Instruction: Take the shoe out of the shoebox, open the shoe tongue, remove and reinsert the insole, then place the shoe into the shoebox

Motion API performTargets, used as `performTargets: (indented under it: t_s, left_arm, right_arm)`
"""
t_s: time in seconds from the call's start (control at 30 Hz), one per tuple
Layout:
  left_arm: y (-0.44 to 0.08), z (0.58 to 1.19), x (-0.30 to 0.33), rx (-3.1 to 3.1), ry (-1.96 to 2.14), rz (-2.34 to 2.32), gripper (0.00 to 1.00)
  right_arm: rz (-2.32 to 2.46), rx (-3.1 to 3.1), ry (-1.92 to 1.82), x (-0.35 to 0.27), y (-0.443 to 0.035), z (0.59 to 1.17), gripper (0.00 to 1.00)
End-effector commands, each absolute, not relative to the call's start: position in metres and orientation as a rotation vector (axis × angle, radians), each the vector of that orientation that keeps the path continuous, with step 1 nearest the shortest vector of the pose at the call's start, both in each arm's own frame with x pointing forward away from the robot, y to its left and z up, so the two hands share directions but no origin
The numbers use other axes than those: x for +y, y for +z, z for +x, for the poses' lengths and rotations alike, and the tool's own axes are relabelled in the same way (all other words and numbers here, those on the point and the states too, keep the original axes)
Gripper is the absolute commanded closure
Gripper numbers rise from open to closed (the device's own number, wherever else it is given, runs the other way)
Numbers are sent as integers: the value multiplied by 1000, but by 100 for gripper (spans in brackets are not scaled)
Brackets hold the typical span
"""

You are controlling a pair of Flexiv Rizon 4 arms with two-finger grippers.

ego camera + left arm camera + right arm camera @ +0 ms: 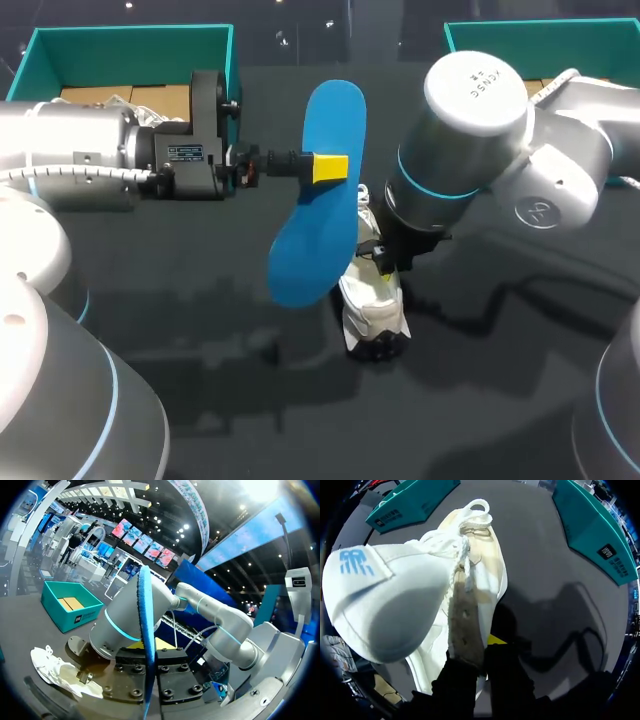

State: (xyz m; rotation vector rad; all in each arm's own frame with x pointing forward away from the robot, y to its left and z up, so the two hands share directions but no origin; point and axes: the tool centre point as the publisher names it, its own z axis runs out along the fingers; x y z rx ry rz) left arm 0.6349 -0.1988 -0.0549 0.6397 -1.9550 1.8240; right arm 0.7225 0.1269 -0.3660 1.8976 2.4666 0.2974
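Note:
My left gripper (328, 167) is shut on a blue insole (318, 195), held on edge above the middle of the table. In the left wrist view the insole (146, 625) runs as a thin blue edge between the fingers. Just beyond and below it lies the white shoe (372, 312), toe toward the table's back. My right gripper (384, 263) comes down onto it and is shut on the shoe's tan eyelet flap (465, 625). The white tongue (377, 605) is folded out to one side, with the laces (462, 555) bunched loosely.
A teal shoebox (130, 60) stands at the back left behind my left arm. A second teal shoebox (545, 45) sits at the back right, partly hidden by my right arm. Dark tabletop (250, 400) stretches in front of the shoe.

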Motion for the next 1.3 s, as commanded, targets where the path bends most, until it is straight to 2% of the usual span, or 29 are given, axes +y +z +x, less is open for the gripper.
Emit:
performTargets:
  t_s: [0.03, 0.77, 0.83, 0.9, 0.97, 1.3]
  left_arm:
    - [-56, 635, -201, -1954, 1825, 640, 100]
    - [-56, 635, -201, -1954, 1825, 640, 100]
    - [-56, 635, -201, -1954, 1825, 640, 100]
    - [-56, 635, -201, -1954, 1825, 640, 100]
    - [-56, 635, -201, -1954, 1825, 640, 100]
    - [-56, 635, -201, -1954, 1825, 640, 100]
  right_arm:
    - [1908, 2482, 308, 129, -376, 727, 100]
    - [1995, 2476, 273, 138, -387, 726, 100]
    - [1997, 2474, 274, 137, -386, 726, 75]
    - [1999, 2473, 275, 137, -385, 727, 31]
    - [1997, 2474, 280, 136, -383, 727, 0]
    - [1965, 2524, 332, 131, -347, 725, 0]
